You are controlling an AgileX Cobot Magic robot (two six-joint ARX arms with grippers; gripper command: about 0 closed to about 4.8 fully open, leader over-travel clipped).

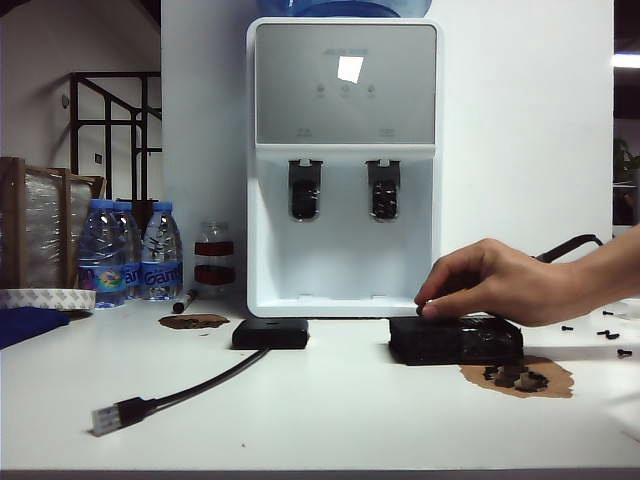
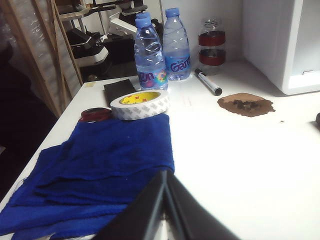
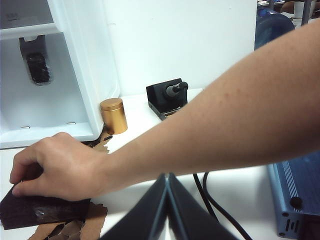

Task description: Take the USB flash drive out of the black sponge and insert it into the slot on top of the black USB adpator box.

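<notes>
White plastic fills the back of the scene: a water dispenser [image 1: 343, 165] stands at twelve o'clock on the white table [image 1: 330, 400]. A person's bare arm reaches in from three o'clock, and the hand [image 1: 495, 283] rests fingertips-down on the near-left top corner of the black sponge [image 1: 455, 341], which lies at about four o'clock from the dispenser's base. The USB flash drive is not something I can make out; the fingers cover that spot. Just left of the sponge, well apart from it, sits the black USB adpator box [image 1: 270, 333], flat on the table, its black cable [image 1: 190, 392] trailing toward seven o'clock and ending in a silver plug. The slot on its top is too small to see.

Far left, a blue cloth [image 2: 95, 170] lies on the table with a tape roll [image 2: 140, 104] and water bottles [image 2: 150, 55] beyond it.

The left gripper [image 2: 165, 172] hangs over the cloth's edge, jaws pressed together, empty. The right gripper [image 3: 167, 175] sits under the person's forearm, jaws likewise pressed together, carrying nothing.
</notes>
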